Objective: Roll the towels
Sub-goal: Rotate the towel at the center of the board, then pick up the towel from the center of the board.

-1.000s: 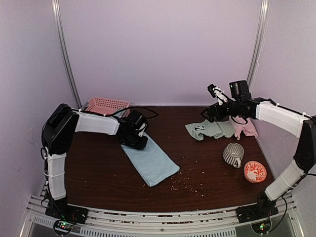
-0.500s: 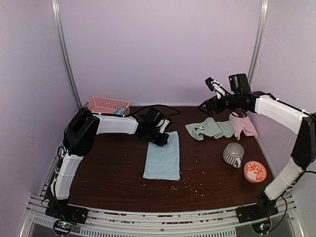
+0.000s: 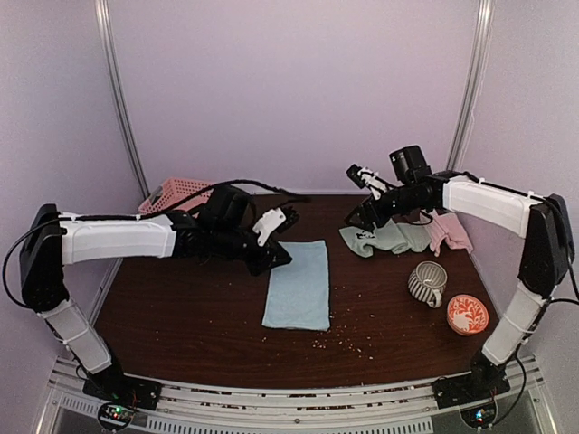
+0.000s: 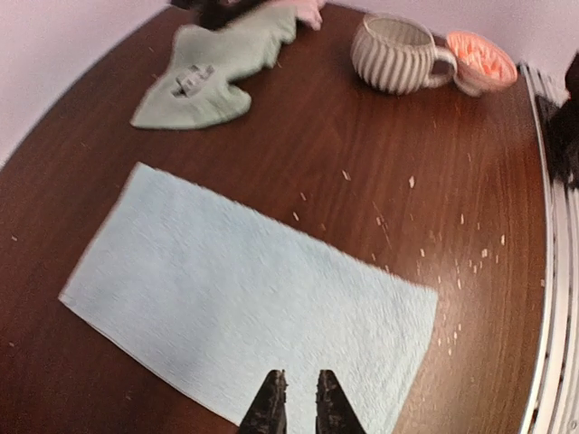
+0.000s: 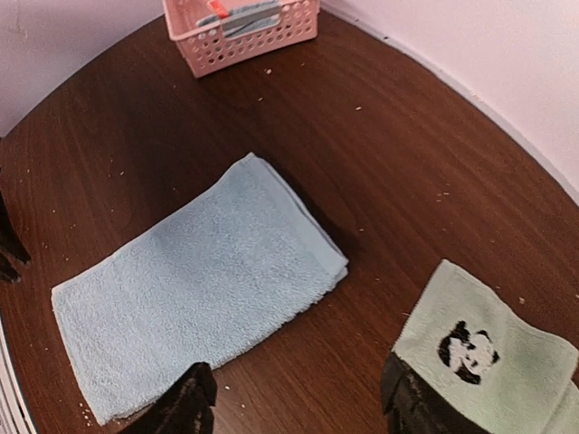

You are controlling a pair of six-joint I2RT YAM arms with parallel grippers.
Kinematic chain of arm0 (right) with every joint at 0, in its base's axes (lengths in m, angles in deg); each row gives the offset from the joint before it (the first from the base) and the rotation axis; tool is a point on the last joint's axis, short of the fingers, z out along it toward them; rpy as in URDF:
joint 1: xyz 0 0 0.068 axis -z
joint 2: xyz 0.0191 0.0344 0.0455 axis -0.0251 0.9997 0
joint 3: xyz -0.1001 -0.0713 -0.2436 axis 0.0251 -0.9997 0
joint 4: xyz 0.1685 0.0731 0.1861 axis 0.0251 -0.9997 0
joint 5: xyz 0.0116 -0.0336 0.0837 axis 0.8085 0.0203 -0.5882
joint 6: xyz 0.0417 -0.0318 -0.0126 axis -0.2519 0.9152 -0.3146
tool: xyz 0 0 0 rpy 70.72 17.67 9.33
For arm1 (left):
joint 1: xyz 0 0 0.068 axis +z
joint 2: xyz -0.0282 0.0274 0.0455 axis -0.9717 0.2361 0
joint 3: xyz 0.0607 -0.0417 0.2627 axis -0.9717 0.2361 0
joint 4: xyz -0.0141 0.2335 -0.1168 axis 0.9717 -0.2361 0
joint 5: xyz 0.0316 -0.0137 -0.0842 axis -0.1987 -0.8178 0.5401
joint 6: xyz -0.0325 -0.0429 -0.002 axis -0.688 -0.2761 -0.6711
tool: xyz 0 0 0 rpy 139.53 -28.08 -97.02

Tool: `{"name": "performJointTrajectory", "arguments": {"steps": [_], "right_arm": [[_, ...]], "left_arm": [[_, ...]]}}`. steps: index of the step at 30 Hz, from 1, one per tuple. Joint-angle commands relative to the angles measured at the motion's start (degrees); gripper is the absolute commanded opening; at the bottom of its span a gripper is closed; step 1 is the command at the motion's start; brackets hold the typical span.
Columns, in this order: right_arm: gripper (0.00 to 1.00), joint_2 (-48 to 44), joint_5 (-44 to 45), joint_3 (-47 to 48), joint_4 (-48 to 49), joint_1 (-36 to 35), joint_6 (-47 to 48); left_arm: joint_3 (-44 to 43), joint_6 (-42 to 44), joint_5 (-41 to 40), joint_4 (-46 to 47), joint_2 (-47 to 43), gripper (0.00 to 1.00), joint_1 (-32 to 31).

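Note:
A plain light blue towel (image 3: 298, 285) lies flat in the middle of the table; it also shows in the left wrist view (image 4: 244, 298) and the right wrist view (image 5: 199, 289). My left gripper (image 3: 279, 256) hovers over its left edge, jaws a narrow gap apart and empty (image 4: 299, 398). A sage green towel (image 3: 375, 238) with a dark panda mark (image 5: 469, 353) lies at the back right, with a pink towel (image 3: 448, 231) beside it. My right gripper (image 3: 364, 203) is wide open and empty (image 5: 294, 411), above the table between the blue and green towels.
A pink basket (image 3: 176, 193) stands at the back left, with a bluish cloth with an orange spot (image 5: 242, 16) inside. A ribbed mug (image 3: 427, 282) and an orange patterned bowl (image 3: 467, 314) stand at the right. Crumbs are scattered near the towel's front end.
My left gripper dragged the blue towel straight, then let go and lifted off to its left edge. My right gripper has moved left and lower, toward the green towel's near corner.

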Motion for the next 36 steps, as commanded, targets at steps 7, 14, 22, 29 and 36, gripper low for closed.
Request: {"name": "performJointTrajectory", "arguments": {"steps": [7,14,22,29,36], "right_arm": [[0.16,18.3,-1.3,10.7,-9.9,-7.7,3.6],[0.14,27.2,3.5,16.5,-12.9,-10.5,4.1],[0.15,32.7,6.9,20.2,-15.4,-13.5,7.1],[0.15,35.6,6.3,27.1,-17.7,-14.1,9.4],[0.32,25.5,-1.7,29.6,-21.6,-13.5,8.7]], "left_arm": [[13.0,2.5,-4.0,4.9,2.3,0.05,-6.6],[15.4,0.1,-3.7,4.9,5.6,0.04,-10.7],[16.0,-3.4,-3.7,8.4,7.0,0.04,-13.0],[14.3,-3.1,-4.6,6.1,4.5,0.09,-14.6],[13.8,-1.1,-17.0,2.7,-8.7,0.49,-15.3]]}}
